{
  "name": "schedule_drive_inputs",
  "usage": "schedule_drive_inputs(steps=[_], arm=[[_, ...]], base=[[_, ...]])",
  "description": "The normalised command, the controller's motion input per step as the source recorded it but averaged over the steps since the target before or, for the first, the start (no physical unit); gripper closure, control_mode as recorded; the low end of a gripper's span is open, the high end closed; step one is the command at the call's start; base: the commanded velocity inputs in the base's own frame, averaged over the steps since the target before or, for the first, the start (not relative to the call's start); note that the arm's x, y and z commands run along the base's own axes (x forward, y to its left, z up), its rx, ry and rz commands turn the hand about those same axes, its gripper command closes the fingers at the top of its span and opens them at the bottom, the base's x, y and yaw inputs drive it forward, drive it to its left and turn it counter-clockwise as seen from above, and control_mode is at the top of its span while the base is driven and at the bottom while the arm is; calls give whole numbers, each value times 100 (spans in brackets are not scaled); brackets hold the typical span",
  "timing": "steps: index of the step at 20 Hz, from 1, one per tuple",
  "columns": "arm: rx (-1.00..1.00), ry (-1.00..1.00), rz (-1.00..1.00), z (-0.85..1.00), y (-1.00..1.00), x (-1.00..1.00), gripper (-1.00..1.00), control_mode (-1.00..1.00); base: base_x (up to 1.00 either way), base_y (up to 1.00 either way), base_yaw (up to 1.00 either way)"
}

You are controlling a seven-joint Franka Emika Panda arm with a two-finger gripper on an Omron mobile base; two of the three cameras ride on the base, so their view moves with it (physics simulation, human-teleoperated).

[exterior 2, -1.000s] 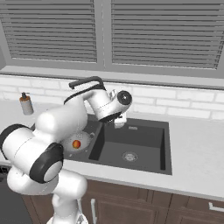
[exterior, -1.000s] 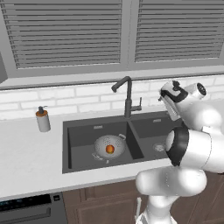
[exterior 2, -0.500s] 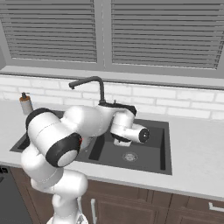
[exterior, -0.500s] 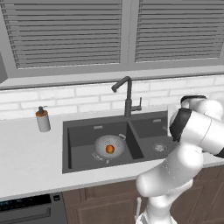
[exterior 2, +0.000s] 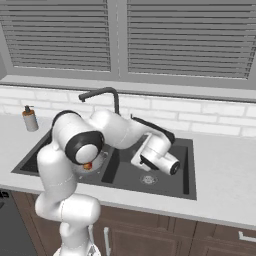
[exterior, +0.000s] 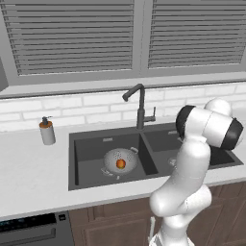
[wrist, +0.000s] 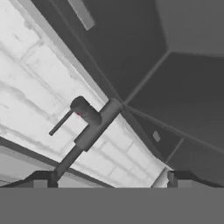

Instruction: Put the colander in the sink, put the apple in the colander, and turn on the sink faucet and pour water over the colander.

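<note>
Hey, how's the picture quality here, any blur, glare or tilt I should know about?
Left base view: flat even light, no glare, apple small but distinct in the colander. Right base view: arm hides most of the left basin. Hand view: strongly rolled, soft, sink faucet runs diagonally.

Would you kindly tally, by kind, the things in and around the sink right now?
Colander: 1
Apple: 1
Sink faucet: 1
Soap dispenser: 1
Sink basins: 2
Total: 6
</note>
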Motion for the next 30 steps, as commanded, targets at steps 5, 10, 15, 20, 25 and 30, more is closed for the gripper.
schedule_drive_inputs(steps=[5,10,15,20,25,30], arm=[[17,25,-16,5,15,49,-100,-100],[9,30,-16,20,34,37,-100,-100],[11,13,-14,25,33,5,-100,-100],[16,2,-16,25,32,0,-100,-100],[18,2,-15,21,21,0,-100,-100],[16,0,-10,3,7,9,-100,-100]], base=[[0,0,0],[0,0,0],[0,0,0],[0,0,0],[0,0,0],[0,0,0]])
